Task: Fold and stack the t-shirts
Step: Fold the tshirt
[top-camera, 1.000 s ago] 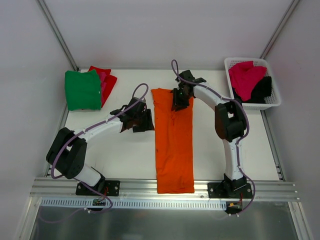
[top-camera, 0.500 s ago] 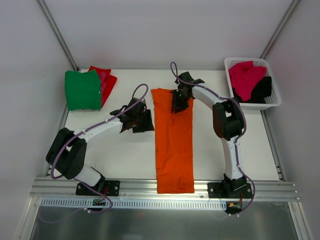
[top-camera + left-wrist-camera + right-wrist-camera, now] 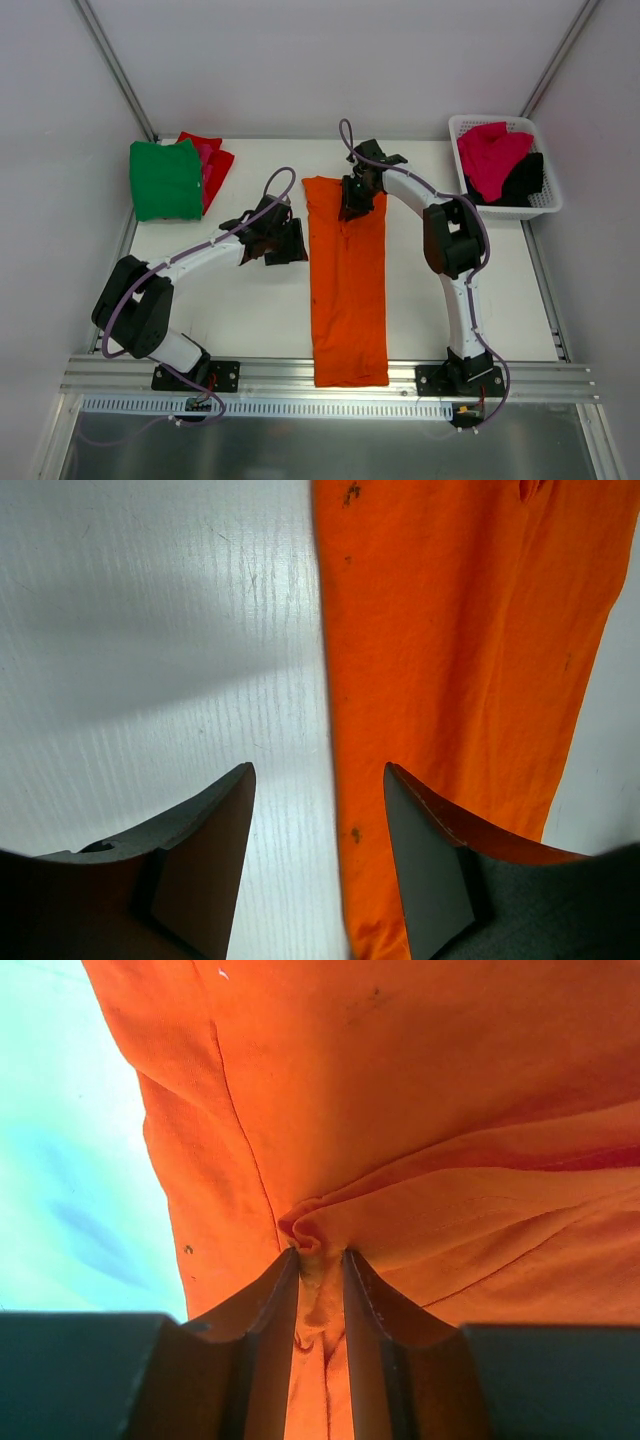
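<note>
Right claw (image 3: 320, 1260) pinches orange t-shirt (image 3: 400, 1110) near far edge.

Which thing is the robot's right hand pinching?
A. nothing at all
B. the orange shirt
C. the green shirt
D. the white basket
B: in the right wrist view, the right gripper is shut on a bunched-up fold of the orange t-shirt.
</note>
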`<state>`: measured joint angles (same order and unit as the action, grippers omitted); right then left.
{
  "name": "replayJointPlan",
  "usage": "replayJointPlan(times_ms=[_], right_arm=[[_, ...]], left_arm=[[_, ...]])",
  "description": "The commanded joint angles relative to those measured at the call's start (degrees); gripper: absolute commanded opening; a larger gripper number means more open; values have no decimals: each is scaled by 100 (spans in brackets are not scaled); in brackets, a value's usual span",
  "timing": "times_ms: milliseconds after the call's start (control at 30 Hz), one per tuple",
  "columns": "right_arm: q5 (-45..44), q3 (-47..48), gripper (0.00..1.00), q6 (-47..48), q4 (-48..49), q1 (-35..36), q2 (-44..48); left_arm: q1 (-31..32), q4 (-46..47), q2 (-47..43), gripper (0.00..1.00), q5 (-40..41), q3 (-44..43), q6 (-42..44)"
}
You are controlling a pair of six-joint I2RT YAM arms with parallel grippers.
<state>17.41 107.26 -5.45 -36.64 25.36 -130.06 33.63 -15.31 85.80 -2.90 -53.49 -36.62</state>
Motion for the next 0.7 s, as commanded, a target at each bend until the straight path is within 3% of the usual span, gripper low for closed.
replayJointPlan(times_ms=[0,200,333,667], right_arm=[[105,102,27,62,-1,-5,376],[122,111,20,53,-10,-5,297],[114,-143,1,18,17,-14,385],[-334,-2013,1,-131,605,39,1737]], left_arm=[[-49,72,-72,55,-132,-12,-20],[-49,72,-55,54,-150,-12,-20],[-49,81,-46,55,-159,6,-20],[-49,195,51,54,-334,58,-47]])
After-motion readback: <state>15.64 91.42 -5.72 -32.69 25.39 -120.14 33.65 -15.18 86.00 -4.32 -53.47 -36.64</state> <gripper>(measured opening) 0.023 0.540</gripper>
